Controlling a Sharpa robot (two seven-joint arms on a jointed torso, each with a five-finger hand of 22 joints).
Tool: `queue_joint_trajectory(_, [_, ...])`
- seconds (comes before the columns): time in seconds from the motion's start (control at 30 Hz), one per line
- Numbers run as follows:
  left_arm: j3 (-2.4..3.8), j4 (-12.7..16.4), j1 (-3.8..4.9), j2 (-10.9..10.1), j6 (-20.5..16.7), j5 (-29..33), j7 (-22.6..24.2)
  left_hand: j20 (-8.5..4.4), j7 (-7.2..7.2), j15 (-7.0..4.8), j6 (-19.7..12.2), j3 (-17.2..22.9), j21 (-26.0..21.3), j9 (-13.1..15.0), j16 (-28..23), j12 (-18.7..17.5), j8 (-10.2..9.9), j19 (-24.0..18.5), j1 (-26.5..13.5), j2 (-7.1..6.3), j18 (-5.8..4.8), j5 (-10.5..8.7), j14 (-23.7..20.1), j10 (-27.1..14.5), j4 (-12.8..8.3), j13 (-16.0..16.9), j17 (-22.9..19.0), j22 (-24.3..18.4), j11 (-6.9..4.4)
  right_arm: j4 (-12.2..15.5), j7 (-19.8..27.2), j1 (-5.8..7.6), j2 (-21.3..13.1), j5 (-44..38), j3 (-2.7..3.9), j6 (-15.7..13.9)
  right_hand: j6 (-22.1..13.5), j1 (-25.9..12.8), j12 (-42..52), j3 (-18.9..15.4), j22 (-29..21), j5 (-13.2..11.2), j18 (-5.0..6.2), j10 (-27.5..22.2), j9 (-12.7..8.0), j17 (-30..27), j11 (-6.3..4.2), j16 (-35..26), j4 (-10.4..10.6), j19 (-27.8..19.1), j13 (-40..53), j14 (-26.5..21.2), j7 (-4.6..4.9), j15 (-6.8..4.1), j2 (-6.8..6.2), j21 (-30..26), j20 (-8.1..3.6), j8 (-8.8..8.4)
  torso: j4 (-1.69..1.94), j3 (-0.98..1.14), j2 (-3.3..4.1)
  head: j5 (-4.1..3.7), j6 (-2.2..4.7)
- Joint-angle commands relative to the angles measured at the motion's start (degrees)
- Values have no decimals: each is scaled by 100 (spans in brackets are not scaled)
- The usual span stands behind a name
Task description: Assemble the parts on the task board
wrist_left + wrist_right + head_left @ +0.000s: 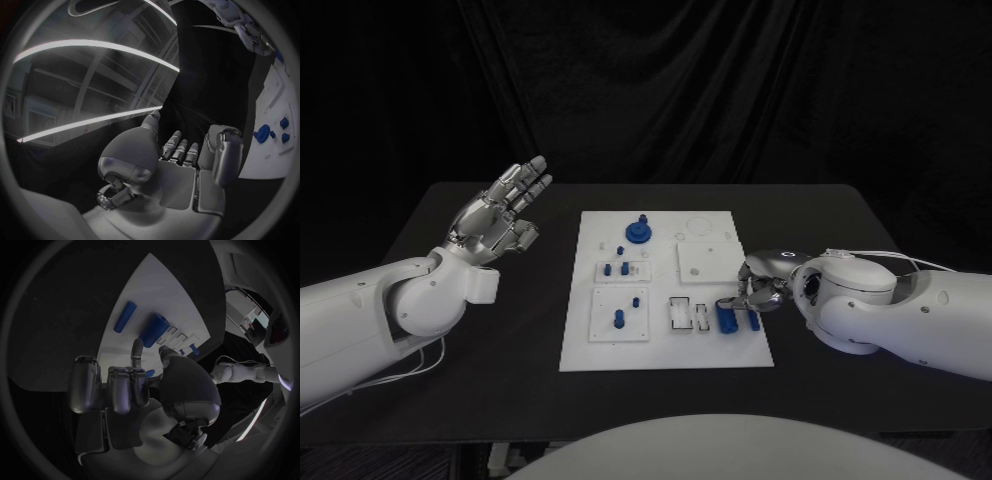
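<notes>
The white task board (661, 350) lies in the middle of the black table. On it are a blue gear-like part (638, 233), several small blue pegs (626, 268) in white blocks, and two blue cylinders (728, 318) lying near its right edge. My right hand (750, 285) hovers just behind those cylinders with most fingers curled in and nothing in them. In the right wrist view one finger (136, 349) of the right hand (134, 390) points toward the thicker cylinder (153, 330) on the board (156, 290). My left hand (502, 215) is raised left of the board, fingers spread, empty.
A raised white square block (707, 260) stands on the board left of my right hand. In the left wrist view, past the left hand (169, 165), the board (275, 100) and the blue gear part (262, 134) show. Bare black table (862, 230) surrounds the board.
</notes>
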Motion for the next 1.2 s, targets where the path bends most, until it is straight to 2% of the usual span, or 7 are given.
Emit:
queue_joint_trajectory(0.03, [6,0,-27,-4,134,-19,96,44,44,38,10,11,25,5,-20,36,38,601,53,1,-79,39,-3,8,-39,6,-8,1509,55,-47,-195,-36,53,-100,3,86,-57,-79,15,22,1133,-37,-65,585,10,1455,-6,-12,23,180,1507,590,5,-37,-11,18,-23,-40,12,-3,1,-27,-1])
queue_joint_trajectory(0.77, [7,-25,-93,-18,143,-19,-29,91,87,81,31,52,25,6,-20,48,49,601,100,13,-79,135,-3,7,-105,5,-8,1509,80,-262,-175,-183,341,-103,4,257,-156,-260,15,4,1100,-81,-42,585,-12,1348,49,-68,24,126,1507,566,77,8,-95,-60,15,-348,7,-4,0,-39,-1])
queue_joint_trajectory(0.87, [7,-29,-97,-17,123,-19,-72,97,93,90,23,65,25,5,-20,48,47,601,107,21,-79,151,-3,3,-115,4,-8,1509,85,-297,-169,-198,376,-103,4,357,-163,-341,15,-62,1092,120,-37,585,-33,1316,73,-85,34,110,1507,559,106,29,-247,-75,37,-484,6,-1,0,-39,-1])
queue_joint_trajectory(0.97, [7,-30,-100,-17,110,-19,-94,100,97,98,25,71,25,5,-20,50,48,601,110,22,-79,156,-3,4,-119,4,-8,1509,87,-332,-194,-207,402,-103,4,444,-161,-377,15,-64,1088,239,-34,585,-45,1311,87,-88,32,102,1507,558,119,40,-253,-85,48,-570,4,0,-3,-32,-1])
queue_joint_trajectory(1.07, [7,-30,-104,-19,104,-19,-106,103,99,103,27,76,25,5,-20,50,49,601,112,22,-79,160,-3,3,-122,4,-8,1509,88,-366,-226,-214,423,-126,4,620,-126,-206,15,16,1081,610,-28,585,-46,1301,97,-94,19,89,1507,556,128,50,-206,-100,61,-690,2,-3,-4,-26,-1])
queue_joint_trajectory(1.13, [7,-31,-109,-22,99,-19,-115,111,101,114,23,84,25,5,-20,52,48,601,113,23,-79,165,-3,3,-125,4,-8,1509,89,-389,-268,-219,444,-175,4,816,-129,56,15,88,1061,1156,-13,585,-47,1244,109,-126,2,61,1507,543,142,59,-205,-158,69,-815,3,-3,-4,-11,-1])
queue_joint_trajectory(1.2, [7,-32,-111,-23,100,-19,-122,111,101,114,23,84,25,5,-20,52,48,601,113,23,-79,165,-3,3,-125,4,-8,1509,89,-399,-289,-221,455,-196,4,901,-112,184,15,126,1048,1361,-4,585,-42,1219,112,-140,-15,44,1507,537,146,62,-194,-198,74,-869,3,-4,-6,-12,-1])
